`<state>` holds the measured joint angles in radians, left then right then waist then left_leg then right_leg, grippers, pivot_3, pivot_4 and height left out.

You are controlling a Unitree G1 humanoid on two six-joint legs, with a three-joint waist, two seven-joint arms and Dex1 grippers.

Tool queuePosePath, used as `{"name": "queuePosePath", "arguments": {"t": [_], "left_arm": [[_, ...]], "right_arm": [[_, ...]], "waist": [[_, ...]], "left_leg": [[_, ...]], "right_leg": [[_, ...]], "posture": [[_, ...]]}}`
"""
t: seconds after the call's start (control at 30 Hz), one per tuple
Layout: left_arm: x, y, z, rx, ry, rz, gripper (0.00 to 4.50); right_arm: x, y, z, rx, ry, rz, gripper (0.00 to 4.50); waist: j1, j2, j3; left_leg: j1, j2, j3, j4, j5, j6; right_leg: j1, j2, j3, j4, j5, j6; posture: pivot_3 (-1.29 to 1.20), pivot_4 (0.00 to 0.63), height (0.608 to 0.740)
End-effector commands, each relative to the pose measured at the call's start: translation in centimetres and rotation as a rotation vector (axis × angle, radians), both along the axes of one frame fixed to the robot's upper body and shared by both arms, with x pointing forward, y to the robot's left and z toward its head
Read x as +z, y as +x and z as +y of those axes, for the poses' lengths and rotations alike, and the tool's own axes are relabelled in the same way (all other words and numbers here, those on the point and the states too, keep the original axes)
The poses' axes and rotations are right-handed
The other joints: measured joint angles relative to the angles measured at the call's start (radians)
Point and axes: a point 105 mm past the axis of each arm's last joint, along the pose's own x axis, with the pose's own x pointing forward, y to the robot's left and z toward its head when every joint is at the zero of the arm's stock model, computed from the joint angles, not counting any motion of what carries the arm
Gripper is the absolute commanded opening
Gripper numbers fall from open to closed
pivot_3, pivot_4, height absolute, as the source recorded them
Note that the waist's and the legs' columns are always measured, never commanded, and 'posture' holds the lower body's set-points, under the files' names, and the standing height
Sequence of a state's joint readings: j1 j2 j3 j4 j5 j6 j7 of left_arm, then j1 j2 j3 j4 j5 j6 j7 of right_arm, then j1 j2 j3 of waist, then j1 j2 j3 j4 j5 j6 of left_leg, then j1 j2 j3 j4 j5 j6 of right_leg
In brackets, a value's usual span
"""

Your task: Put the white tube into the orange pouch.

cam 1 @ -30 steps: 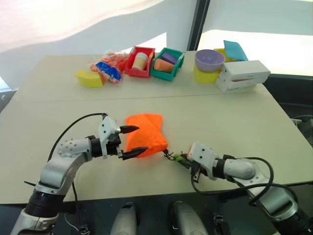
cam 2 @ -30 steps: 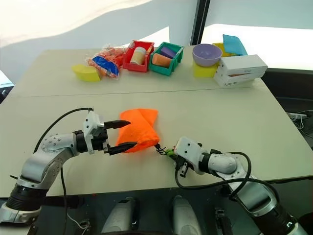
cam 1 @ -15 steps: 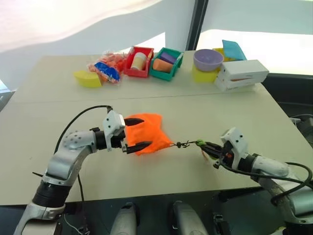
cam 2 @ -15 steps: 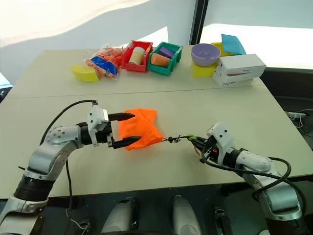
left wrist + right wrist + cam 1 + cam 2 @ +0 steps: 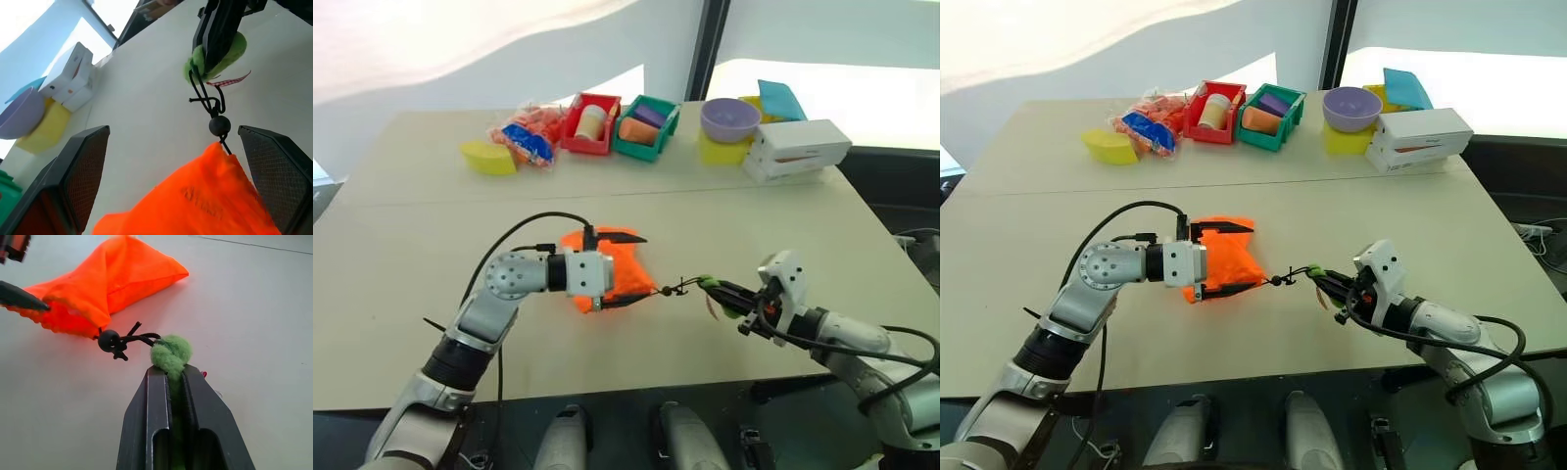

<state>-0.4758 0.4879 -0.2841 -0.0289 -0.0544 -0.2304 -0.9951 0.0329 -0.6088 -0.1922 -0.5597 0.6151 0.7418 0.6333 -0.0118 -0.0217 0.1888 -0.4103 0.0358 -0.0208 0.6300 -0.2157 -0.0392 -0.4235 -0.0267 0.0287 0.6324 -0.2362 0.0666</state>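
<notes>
- orange pouch (image 5: 612, 276) lies on the counter (image 5: 724, 225), bunched, sitting between the two spread fingers of the left gripper (image 5: 628, 268); left jaws released wide, one finger past the pouch's far edge, the other at its near edge; can't tell whether either touches the fabric
- black drawstring cord (image 5: 128, 339) with a round black bead (image 5: 108, 340) runs from the pouch's gathered corner toward the right jaws
- lime-green ring (image 5: 171, 351), fuzzy, at the cord's end, pinched in the right gripper (image 5: 1324, 284); right jaws clenched on it, tips pointing toward the pouch
- small red-and-white tag (image 5: 229, 81) sticks out just beside the green ring
- white tube: can't pick it out; not at either set of jaws
- well beyond both jaws, along the far edge of the counter: yellow wedge (image 5: 489, 157), crinkly orange and blue snack bag (image 5: 527, 136), red bin (image 5: 592, 123) with a cream cylinder (image 5: 594, 120) inside, green bin (image 5: 648, 128) with an orange and a purple item inside
- farther on, on the right jaws' side: purple bowl (image 5: 732, 119) on a yellow block (image 5: 722, 150), blue piece (image 5: 783, 101) behind it, long white rectangular box (image 5: 800, 150) touching the block's side
- white box, bowl and yellow block also show in the left wrist view, beyond the left jaws
</notes>
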Motion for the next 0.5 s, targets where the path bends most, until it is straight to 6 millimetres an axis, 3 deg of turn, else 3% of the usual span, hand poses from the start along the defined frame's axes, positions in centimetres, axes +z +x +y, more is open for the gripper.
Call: {"name": "queuePosePath", "arguments": {"t": [0.03,0.2,0.5], "left_arm": [[1.0,0.6,0.4,0.025,-0.05,0.0,4.5],[0.6,0.9,0.8,0.031,-0.032,0.01,4.5],[0.9,1.2,0.2,0.034,-0.072,0.041,4.5]], "right_arm": [[1.0,0.0,-1.9,-0.077,-0.007,-0.045,0.01],[0.2,0.0,-3.4,-0.145,-0.022,-0.009,0.01],[0.3,-0.3,-3.0,-0.122,-0.015,-0.019,0.01]], "waist": [[0.0,0.0,0.0],[0.001,0.0,0.0],[0.0,0.0,0.0]], "left_leg": [[0.0,0.0,0.0,0.0,0.0,0.0],[0.0,0.0,0.0,0.0,0.0,0.0],[0.0,0.0,0.0,0.0,0.0,0.0]], "right_leg": [[0.0,0.0,0.0,0.0,0.0,0.0],[0.0,0.0,0.0,0.0,0.0,0.0],[0.0,0.0,0.0,0.0,0.0,0.0]], "posture": [[0.0,0.15,0.74],[0.0,0.15,0.74],[0.0,0.15,0.74]]}}
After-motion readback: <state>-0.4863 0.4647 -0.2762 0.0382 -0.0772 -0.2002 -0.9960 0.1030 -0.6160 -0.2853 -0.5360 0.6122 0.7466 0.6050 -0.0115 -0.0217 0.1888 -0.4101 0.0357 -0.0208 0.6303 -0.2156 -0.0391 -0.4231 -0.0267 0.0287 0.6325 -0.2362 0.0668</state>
